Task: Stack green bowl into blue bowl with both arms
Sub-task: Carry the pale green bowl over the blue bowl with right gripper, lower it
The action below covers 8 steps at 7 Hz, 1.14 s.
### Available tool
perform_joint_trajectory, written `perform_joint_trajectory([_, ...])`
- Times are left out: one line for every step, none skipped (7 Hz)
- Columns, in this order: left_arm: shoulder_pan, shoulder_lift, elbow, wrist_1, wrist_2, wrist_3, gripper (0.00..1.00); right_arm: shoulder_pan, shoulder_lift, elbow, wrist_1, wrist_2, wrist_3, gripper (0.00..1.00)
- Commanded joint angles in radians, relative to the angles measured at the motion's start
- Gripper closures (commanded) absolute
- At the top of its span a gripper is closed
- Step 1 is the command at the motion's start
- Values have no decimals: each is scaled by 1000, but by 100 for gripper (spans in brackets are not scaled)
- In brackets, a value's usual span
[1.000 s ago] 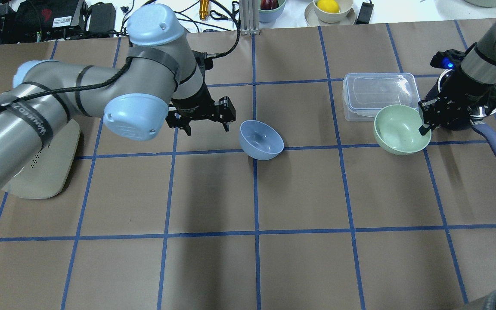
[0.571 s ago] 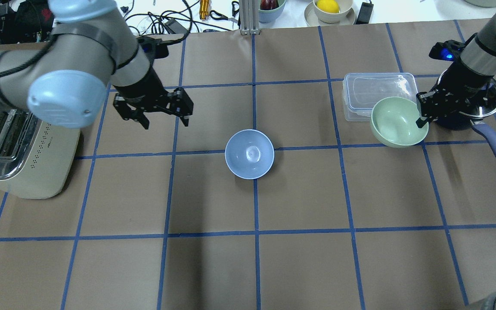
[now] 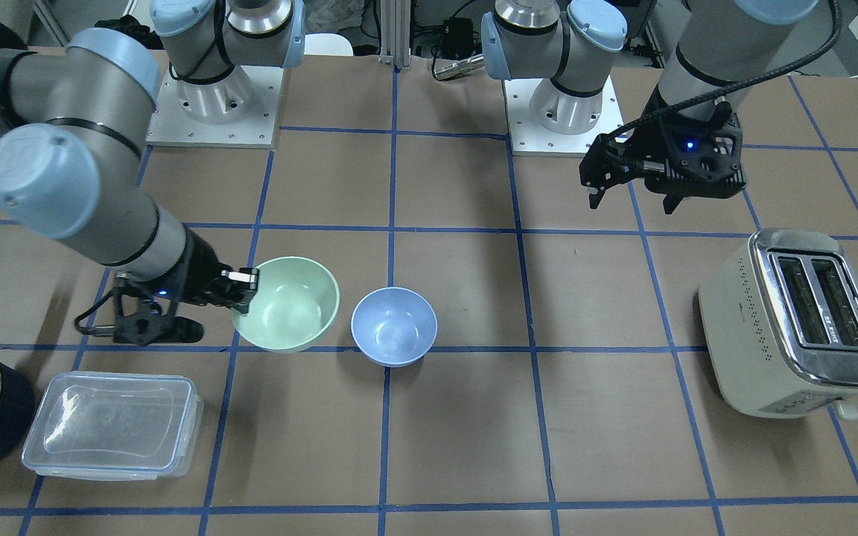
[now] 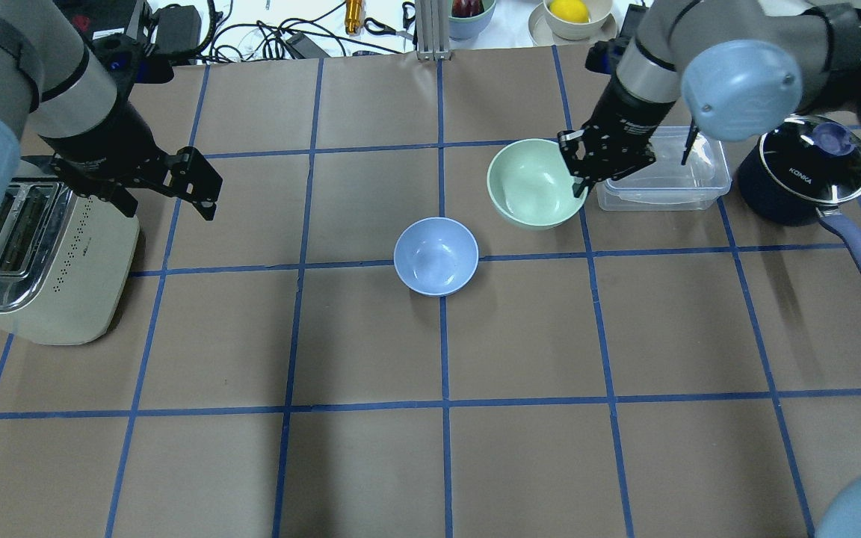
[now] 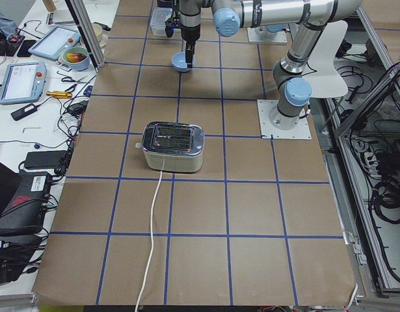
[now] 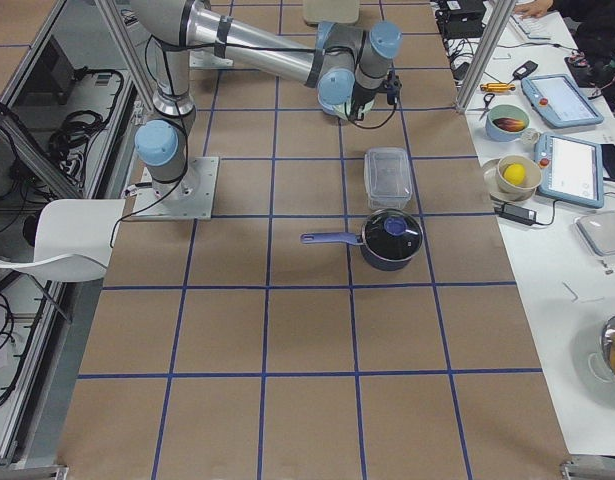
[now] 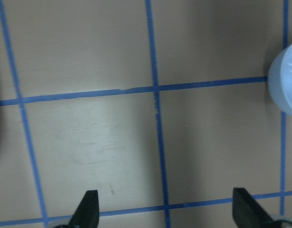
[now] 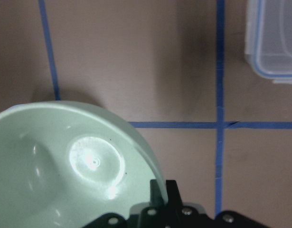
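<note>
The green bowl (image 4: pixel 531 183) hangs from my right gripper (image 4: pixel 578 183), which is shut on its right rim. It is beyond and right of the blue bowl (image 4: pixel 436 255) and apart from it. The blue bowl stands upright and empty on a grid crossing. From the front, the green bowl (image 3: pixel 287 313) is beside the blue bowl (image 3: pixel 394 326), with the right gripper (image 3: pixel 239 290) on its rim. The right wrist view shows the green bowl (image 8: pixel 74 166) in the gripper (image 8: pixel 160 194). My left gripper (image 4: pixel 169 209) is open and empty, far left of the blue bowl (image 7: pixel 286 80).
A toaster (image 4: pixel 34 261) stands at the left, left of the left gripper. A clear lidded container (image 4: pixel 662 175) lies right of the right gripper. A dark blue saucepan (image 4: pixel 804 179) with a glass lid stands at the far right, its handle pointing toward me.
My right gripper carried the green bowl left, from beside the saucepan past the container toward the blue bowl. My left gripper drew back left toward the toaster. The blue bowl went from tilted to upright.
</note>
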Motion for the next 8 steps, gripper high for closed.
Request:
perform_joint_trajectory([23,1,69,-103,-28,4,0,139,47,5,-96,45,141,100])
perform_joint_trajectory([15,10,69,-113,-20,-5,0,177,90,8,-147,47,202,100])
perform_joint_trajectory([14,15,73,-111,-29,-11,0,185,120,12,-150,47,207,100])
perform_joint_trajectory([12,9,92,-111,-28,-11,0,185,134,37,-172,47,206,100])
perform_joint_trajectory([4,-9,119,-113,-28,-13,0,185,137,70,-220,47,204,100])
perform_joint_trajectory([-15,-13,139,-114,-31,-43,0,185,135,89,-238,43,207,100])
perform_joint_trajectory([-20,-14,139,-130,-28,-48,0,184,129,91,-232,37,212,71])
perform_joint_trajectory([-20,-17,139,-128,-26,-48,0,184,128,89,-236,37,212,1])
